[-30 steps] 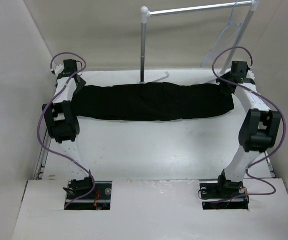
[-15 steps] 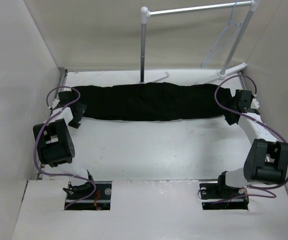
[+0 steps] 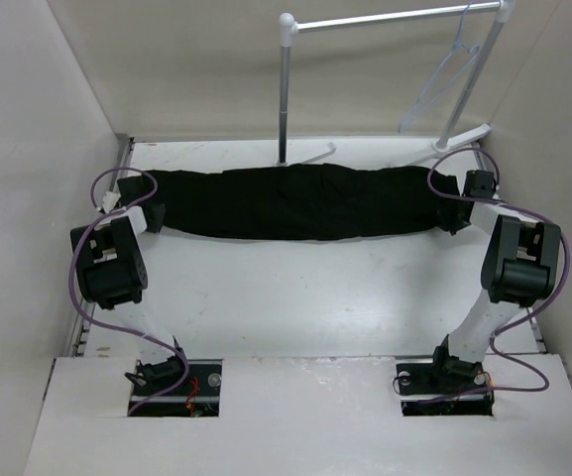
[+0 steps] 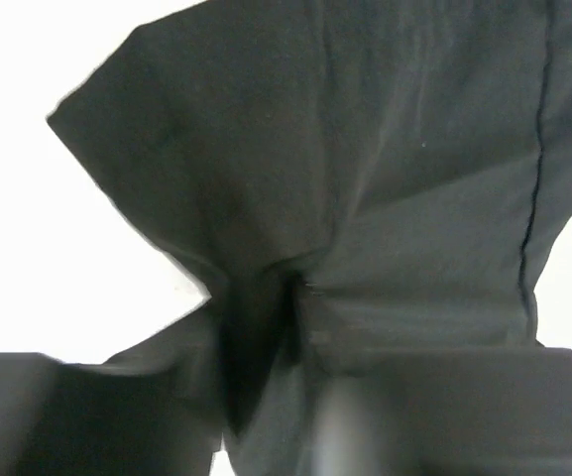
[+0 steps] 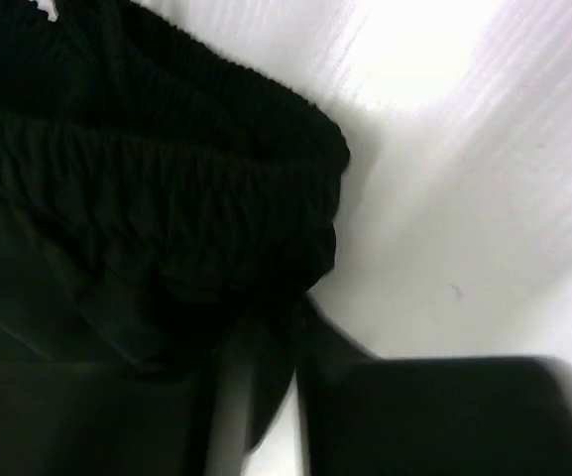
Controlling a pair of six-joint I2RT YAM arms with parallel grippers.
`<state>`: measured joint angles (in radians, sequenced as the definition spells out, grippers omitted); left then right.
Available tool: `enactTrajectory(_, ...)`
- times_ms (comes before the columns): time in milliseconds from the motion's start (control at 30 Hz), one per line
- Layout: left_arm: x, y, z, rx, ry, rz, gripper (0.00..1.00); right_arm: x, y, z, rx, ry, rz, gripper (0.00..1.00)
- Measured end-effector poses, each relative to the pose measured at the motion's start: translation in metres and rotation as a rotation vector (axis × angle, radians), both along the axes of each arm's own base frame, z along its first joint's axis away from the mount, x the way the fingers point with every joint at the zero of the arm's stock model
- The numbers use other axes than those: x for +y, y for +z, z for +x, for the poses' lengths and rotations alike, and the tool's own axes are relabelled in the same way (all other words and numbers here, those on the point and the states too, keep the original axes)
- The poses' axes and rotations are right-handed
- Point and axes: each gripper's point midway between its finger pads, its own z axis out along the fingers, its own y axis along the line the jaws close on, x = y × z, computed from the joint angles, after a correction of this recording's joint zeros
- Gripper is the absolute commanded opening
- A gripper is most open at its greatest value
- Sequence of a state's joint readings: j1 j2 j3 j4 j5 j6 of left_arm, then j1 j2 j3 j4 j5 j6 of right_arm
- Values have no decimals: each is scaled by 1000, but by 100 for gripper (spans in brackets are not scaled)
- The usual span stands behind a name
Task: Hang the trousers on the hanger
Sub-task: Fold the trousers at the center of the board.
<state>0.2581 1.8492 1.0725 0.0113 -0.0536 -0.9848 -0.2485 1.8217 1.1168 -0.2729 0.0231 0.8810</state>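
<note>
2 arms folded, elbows raised; left gripper (image 3: 153,217) and right gripper (image 3: 456,208) each pinch 1 end of the trousers (image 3: 295,202).

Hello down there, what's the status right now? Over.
Left fingers shut on trousers, leg end; right fingers shut on waistband. Trousers lie stretched across the table. Hanger hangs on rack, far right; nothing between.

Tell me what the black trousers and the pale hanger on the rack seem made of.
The large black soft trousers: matte woven cloth, judging by creases, a stitched seam and gathered waistband. The thin pale bluish-clear triangular hanger: probably translucent plastic; too small to confirm.
</note>
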Motion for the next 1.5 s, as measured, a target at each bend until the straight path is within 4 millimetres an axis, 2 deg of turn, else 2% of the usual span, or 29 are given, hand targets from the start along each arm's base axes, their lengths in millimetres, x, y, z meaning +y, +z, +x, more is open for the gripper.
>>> enactTrajectory(67,4,-2,-2,14,12,10,9,1,-2,2,0,-8,12,8)
enactTrajectory(200,17,-3,-17,61,45,30,7,1,3,-5,-15,-36,12,5)
enactTrajectory(267,27,-3,-34,95,70,45,7,4,8,-22,-21,-47,5,4)
enactTrajectory(367,41,0,-72,153,120,59,8,10,16,-52,-37,-62,3,3)
enactTrajectory(533,50,9,-120,227,161,99,13,19,18,-103,-54,-89,1,3)
enactTrajectory(633,48,10,-135,264,158,135,27,17,13,-139,-60,-136,6,15)
enactTrajectory(667,46,10,-138,273,153,145,35,16,12,-149,-62,-152,6,20)
enactTrajectory(700,43,8,-142,284,142,157,46,15,12,-157,-66,-164,3,30)
enactTrajectory(733,40,7,-147,296,133,163,52,14,14,-164,-69,-173,1,44)
enactTrajectory(800,32,5,-158,315,117,167,66,16,21,-171,-89,-170,-9,65)
enactTrajectory(833,30,6,-163,320,115,169,70,16,28,-172,-106,-161,-18,72)
enactTrajectory(900,27,16,-169,309,117,177,75,17,45,-173,-145,-143,-38,80)
enactTrajectory(967,24,37,-169,263,112,205,76,16,66,-173,-190,-133,-63,85)
enactTrajectory(1033,12,63,-159,193,75,237,76,12,88,-169,-241,-132,-91,90)
enactTrajectory(1100,-10,91,-142,104,7,267,76,9,98,-164,-268,-133,-106,93)
enactTrajectory(1200,-58,118,-120,0,-128,281,76,3,82,-157,-221,-132,-92,94)
enactTrajectory(1333,-124,119,-114,-42,-316,268,75,-2,40,-151,-94,-133,-23,94)
enactTrajectory(1400,-143,117,-116,-49,-373,260,75,-5,28,-152,-54,-146,-1,93)
enactTrajectory(1500,-156,113,-118,-56,-412,246,75,-8,17,-150,-30,-155,15,92)
